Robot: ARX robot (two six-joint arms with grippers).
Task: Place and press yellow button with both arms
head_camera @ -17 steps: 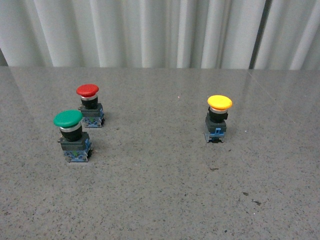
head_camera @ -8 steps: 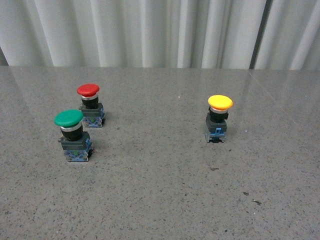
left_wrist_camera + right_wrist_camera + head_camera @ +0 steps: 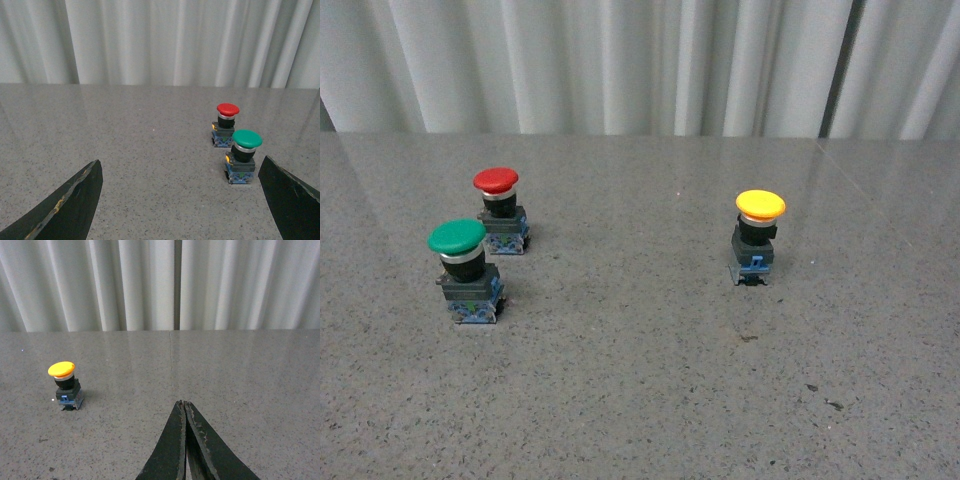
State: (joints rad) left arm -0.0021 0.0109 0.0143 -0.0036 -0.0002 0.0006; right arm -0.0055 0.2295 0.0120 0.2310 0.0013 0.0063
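Three buttons on tabletop (image 3: 640,400): one yellow (image 3: 757,238), one red (image 3: 499,211), one green (image 3: 466,272). Two end effectors, apparently: left (image 3: 180,200), right (image 3: 184,440).

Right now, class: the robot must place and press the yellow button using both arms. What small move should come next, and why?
Probably open the right gripper and move it toward the yellow button. Its jaws are shut and empty, well short of the button, which stands upright and untouched on the table. The left gripper is already open, facing the green button and red button.
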